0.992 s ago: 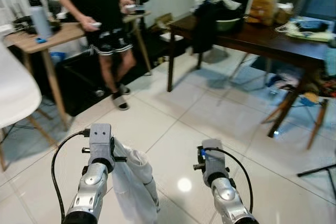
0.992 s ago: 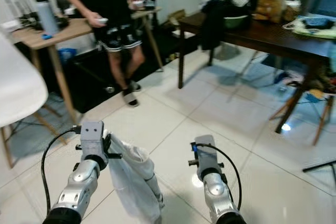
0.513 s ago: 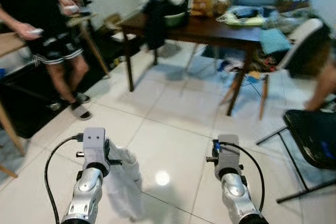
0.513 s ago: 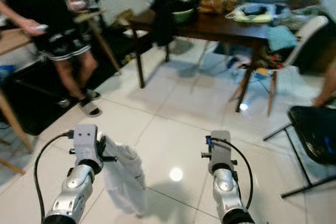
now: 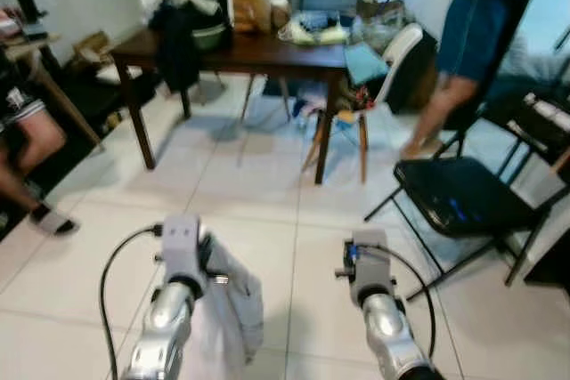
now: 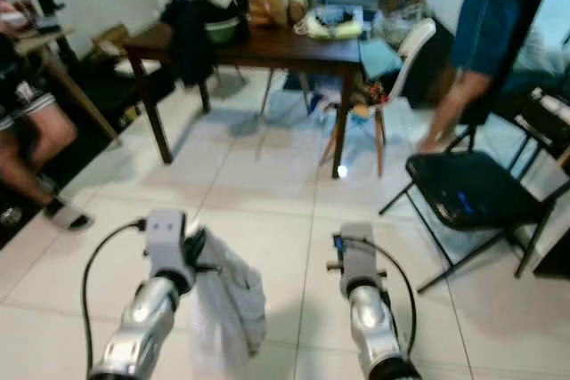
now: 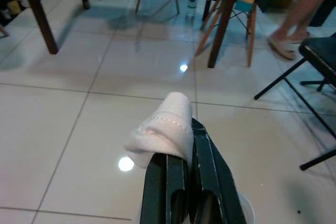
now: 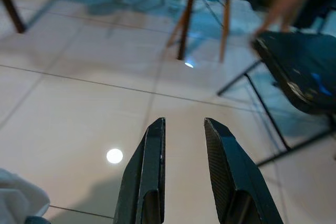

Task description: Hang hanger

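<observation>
The left end effector (image 7: 191, 145) has its two black fingers pressed together on a roll of white cloth (image 7: 164, 128), which bunches over the tips at about 11 o'clock in the left wrist view. In the head views the same white cloth hangs from that end effector, draping down toward 5 o'clock beside the silver forearm, clear of the tiled floor (image 5: 249, 184). No hanger frame can be made out under the fabric; if one is there, the cloth hides it.

The right end effector (image 8: 184, 150) is parted and grips nothing, with bare tile between its fingers. In the left eye view it sits at about 3 o'clock from the left one, well apart from the cloth.

The cloth looks light and very soft: it sags and folds from the single pinch, so it will likely swing as the robot walks and could slip out if the fingers loosen. A grip on a bunched fold, as here, seems safer than one on a thin edge. For the hanging itself, anything stiff inside would be the better place to take hold, since limp fabric gives no control of direction.

Farther out, at 12 o'clock, a dark tabletop (image 5: 267, 49) carries bags and clutter, with a white chair (image 5: 392, 51) beside it. A black folding chair (image 5: 459, 202) stands at 2 o'clock. A person in blue shorts (image 5: 476, 33) stands at 1 o'clock; another person's leg (image 5: 31, 144) shows at 9 o'clock.
</observation>
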Controlling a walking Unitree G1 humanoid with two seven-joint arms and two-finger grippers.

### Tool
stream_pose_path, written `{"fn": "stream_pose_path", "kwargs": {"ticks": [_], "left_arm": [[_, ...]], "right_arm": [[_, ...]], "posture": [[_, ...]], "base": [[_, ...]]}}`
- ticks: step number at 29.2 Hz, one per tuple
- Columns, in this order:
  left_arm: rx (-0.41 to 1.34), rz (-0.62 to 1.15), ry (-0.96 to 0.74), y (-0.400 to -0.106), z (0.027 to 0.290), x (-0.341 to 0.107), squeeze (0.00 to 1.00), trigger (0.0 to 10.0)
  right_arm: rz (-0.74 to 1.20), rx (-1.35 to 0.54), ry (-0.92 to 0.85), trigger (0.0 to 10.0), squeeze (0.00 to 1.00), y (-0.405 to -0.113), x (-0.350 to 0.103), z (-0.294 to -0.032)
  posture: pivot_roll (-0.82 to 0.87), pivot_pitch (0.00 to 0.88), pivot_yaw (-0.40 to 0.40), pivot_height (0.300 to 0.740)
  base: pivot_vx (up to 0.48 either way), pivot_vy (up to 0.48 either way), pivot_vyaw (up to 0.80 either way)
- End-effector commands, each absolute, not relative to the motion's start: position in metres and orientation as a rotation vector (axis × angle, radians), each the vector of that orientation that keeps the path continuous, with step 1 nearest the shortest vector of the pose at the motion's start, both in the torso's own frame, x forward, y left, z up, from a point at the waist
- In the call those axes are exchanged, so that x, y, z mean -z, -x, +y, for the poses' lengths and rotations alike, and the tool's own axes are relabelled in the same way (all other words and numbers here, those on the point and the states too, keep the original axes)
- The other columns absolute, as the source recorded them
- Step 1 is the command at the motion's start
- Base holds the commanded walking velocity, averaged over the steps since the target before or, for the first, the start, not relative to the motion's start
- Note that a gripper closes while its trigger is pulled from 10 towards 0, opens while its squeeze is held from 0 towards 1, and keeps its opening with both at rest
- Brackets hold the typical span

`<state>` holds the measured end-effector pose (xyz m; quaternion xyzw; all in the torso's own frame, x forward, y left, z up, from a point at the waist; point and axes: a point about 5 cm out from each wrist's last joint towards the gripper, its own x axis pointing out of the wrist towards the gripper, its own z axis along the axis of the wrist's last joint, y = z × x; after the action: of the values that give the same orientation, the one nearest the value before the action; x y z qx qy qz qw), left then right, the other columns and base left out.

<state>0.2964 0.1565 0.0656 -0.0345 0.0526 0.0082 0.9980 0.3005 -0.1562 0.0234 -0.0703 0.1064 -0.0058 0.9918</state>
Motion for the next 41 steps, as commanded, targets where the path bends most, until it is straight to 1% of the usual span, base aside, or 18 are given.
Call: {"fn": "stream_pose_path", "kwargs": {"ticks": [1,2,5,11,15,17,27,33,41], "left_arm": [[-0.018,0.086,0.082,-0.300,0.154,-0.071,0.00,10.0],[-0.048,0.081,0.046,-0.299,0.157,-0.072,0.00,10.0],[-0.089,0.073,0.017,-0.299,0.163,-0.072,0.00,10.0],[-0.078,0.051,0.010,-0.298,0.164,-0.075,0.00,10.0],[-0.086,0.057,0.017,-0.297,0.164,-0.075,0.00,10.0],[-0.088,0.057,0.014,-0.297,0.163,-0.075,0.00,10.0],[-0.082,0.054,0.008,-0.298,0.164,-0.074,0.00,10.0],[-0.074,0.027,0.018,-0.303,0.166,-0.081,0.00,10.0],[-0.067,0.007,0.028,-0.302,0.166,-0.084,0.00,10.0]], "right_arm": [[0.238,0.016,0.132,10.0,0.00,-0.300,-0.021,-0.157],[0.254,0.015,0.134,10.0,0.00,-0.300,-0.019,-0.157],[0.256,0.017,0.135,10.0,0.00,-0.300,-0.019,-0.156],[0.237,-0.026,0.122,10.0,0.00,-0.301,-0.022,-0.149],[0.227,-0.114,0.136,10.0,0.00,-0.301,-0.023,-0.139],[0.227,-0.127,0.142,10.0,0.00,-0.301,-0.023,-0.138],[0.218,-0.135,0.145,10.0,0.00,-0.299,-0.023,-0.135],[0.202,-0.146,0.160,10.0,0.00,-0.303,-0.027,-0.136],[0.191,-0.144,0.153,10.0,0.00,-0.305,-0.030,-0.138]], "posture": [[0.07,0.002,0.001,0.740],[0.07,0.004,0.005,0.740],[0.06,0.012,0.007,0.740],[0.05,0.024,0.006,0.740],[0.05,0.029,0.000,0.740],[0.06,0.027,-0.001,0.740],[0.04,0.005,-0.004,0.740],[0.03,0.004,0.012,0.740],[0.03,0.000,0.021,0.740]], "base": [[0.000,0.000,-0.80],[0.000,0.000,-0.80],[0.000,0.000,-0.80],[0.000,0.000,-0.80],[0.000,0.000,0.00],[0.000,0.000,0.00],[0.000,0.000,0.00],[0.000,0.000,0.00],[0.061,0.000,0.00]]}}
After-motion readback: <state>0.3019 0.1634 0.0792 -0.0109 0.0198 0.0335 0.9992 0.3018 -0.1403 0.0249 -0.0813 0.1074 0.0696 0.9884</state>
